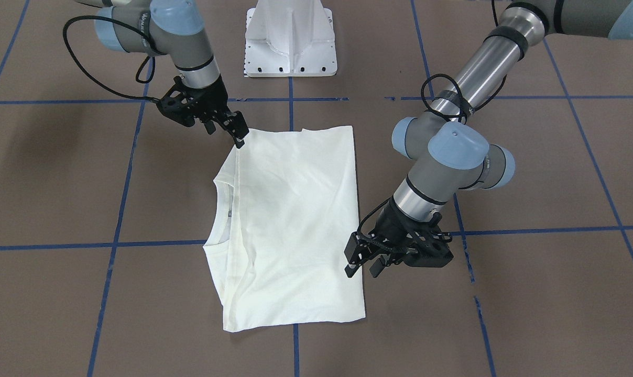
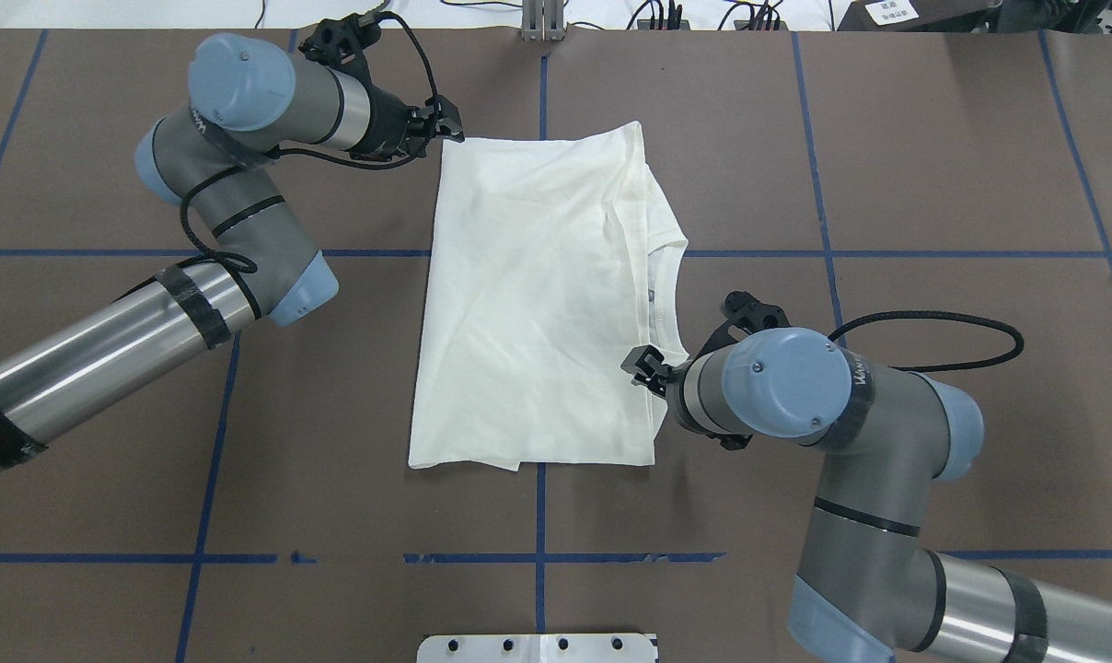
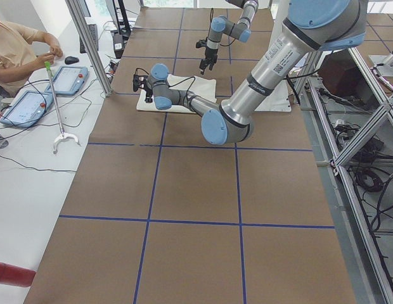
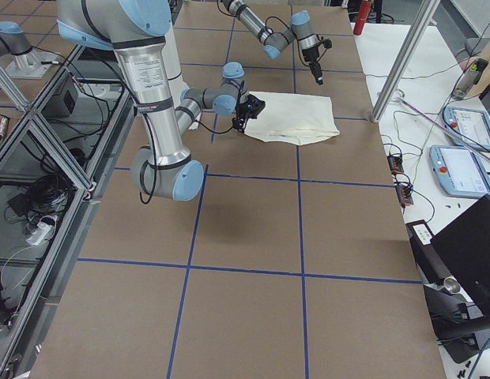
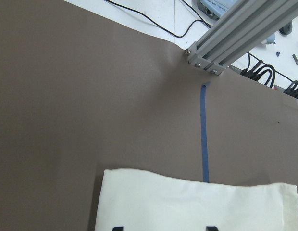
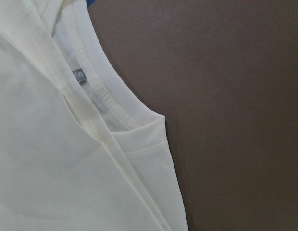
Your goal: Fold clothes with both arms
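Note:
The cream shirt [image 1: 295, 220] lies folded into a rectangle on the brown table, print hidden, ribbed collar [image 2: 671, 295] toward my right side. It also shows in the overhead view [image 2: 538, 295] and both wrist views [image 5: 197, 207] [image 6: 53, 159]. My left gripper [image 2: 447, 124] is open just over the shirt's far left corner, and it shows in the front view [image 1: 363, 268]; its fingertips [image 5: 117, 228] stand apart. My right gripper [image 2: 643, 366] looks open at the near shoulder beside the collar [image 6: 98, 91], and shows in the front view [image 1: 226, 133].
The white pedestal base [image 1: 290, 42] stands at the robot's edge of the table. Blue tape lines [image 2: 542, 516] grid the brown surface. An aluminium frame post [image 5: 235, 33] stands past the far edge. An operator [image 3: 12, 50] sits beyond it with tablets.

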Available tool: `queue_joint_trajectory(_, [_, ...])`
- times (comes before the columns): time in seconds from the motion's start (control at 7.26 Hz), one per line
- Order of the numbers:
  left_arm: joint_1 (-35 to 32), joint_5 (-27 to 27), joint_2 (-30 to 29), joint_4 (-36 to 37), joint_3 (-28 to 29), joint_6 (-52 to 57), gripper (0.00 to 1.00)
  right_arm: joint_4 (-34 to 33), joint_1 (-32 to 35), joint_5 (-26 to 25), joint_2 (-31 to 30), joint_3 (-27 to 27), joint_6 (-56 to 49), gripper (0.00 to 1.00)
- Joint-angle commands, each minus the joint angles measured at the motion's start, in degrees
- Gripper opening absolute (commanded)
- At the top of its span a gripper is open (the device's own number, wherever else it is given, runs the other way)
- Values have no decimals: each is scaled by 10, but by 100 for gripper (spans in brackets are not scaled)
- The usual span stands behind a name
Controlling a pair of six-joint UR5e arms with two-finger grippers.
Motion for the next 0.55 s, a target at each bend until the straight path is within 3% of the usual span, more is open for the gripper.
queue_joint_trajectory(0.0, [0,-7,10,2,-14,-5,65,1,-11,-4,20,-35,13,98])
queue_joint_trajectory(0.41, [0,-7,11,1,-15,-6,65,0,-26,-10,25,-53,13,91])
